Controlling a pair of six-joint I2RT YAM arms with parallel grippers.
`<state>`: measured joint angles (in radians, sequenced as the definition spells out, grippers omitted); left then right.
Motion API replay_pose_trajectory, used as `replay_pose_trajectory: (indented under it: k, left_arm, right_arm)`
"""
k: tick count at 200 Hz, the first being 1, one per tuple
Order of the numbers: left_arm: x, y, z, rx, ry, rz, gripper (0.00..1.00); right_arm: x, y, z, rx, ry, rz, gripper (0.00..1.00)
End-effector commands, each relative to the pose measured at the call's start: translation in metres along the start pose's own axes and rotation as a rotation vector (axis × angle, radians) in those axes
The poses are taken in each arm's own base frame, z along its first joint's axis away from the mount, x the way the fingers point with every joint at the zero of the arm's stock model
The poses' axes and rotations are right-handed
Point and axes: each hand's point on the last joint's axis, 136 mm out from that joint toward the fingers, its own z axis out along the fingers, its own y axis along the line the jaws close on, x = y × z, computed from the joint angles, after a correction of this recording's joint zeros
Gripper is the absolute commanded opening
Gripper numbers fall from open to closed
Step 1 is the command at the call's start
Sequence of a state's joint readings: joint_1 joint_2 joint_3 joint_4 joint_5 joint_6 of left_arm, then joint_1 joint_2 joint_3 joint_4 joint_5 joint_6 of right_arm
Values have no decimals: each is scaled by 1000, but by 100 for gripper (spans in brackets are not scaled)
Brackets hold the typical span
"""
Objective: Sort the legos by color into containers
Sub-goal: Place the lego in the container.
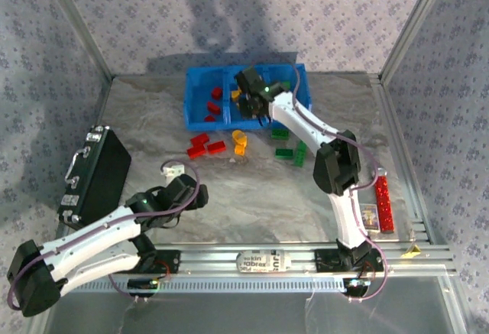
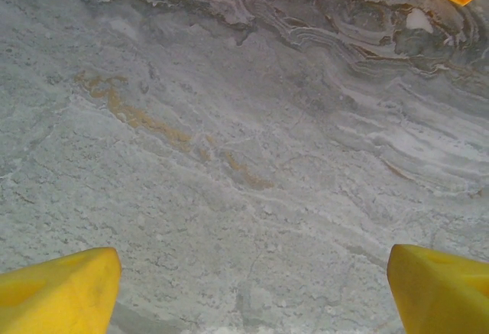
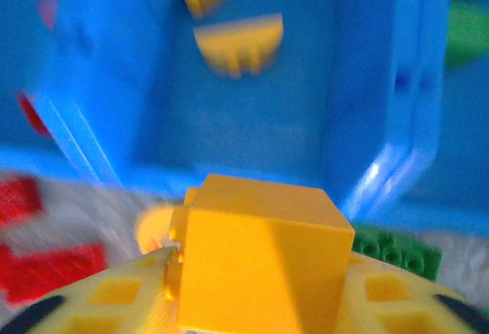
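Blue bin (image 1: pixel 191 82), legos (image 1: pixel 199 141) beside, yellow lego (image 3: pixel 260 261) held

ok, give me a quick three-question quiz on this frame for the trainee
1. True or false: the left gripper is open.
2. The right gripper holds a brick that is: A red, B green, C orange-yellow.
3. Fill in: in the top view, the red bricks in the bin lie in its ___ compartment.
Key: 1 true; 2 C; 3 left.
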<state>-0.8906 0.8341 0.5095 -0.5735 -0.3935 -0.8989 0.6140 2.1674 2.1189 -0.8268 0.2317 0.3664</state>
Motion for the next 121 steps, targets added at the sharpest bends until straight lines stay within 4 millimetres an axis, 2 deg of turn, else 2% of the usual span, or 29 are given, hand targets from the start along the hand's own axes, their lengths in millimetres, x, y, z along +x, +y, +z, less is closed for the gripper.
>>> replay_pose_trajectory:
  k: [1,7,18,30,47,64,85,111,121]
  left_arm:
    - [-13,-10,-11,14,-19,14,89]
    - [-14,-11,-13,16,-19,19,89]
    - [-14,-12,-17,11,-24,35,89]
    - [-15,-13,-19,7,-34,48,89]
    - [-14,-15,-18,13,-34,54,89]
    - [-16,-23,-16,28,-32,68,89]
    - [-23,-36,-13,30,-28,107,89]
    - [-34,-54,-9,27,-27,156,90]
    - [-39,-60,-6,30,-22,161,90]
  right_arm:
    - [3,-19,23,61,83,-38,80]
    - [0,-16,16,66,70,-51,89]
    - [-1,-6,0,73,20,-101,98]
    - [1,2,-18,66,-30,-122,99]
    - [10,-2,-36,43,-41,-103,99]
    - [27,-16,-49,41,-40,-86,98]
    - [55,-46,-58,65,-9,-48,95]
    - [97,-79,-47,79,90,-13,88]
    - [113,-84,-40,71,126,-15,88]
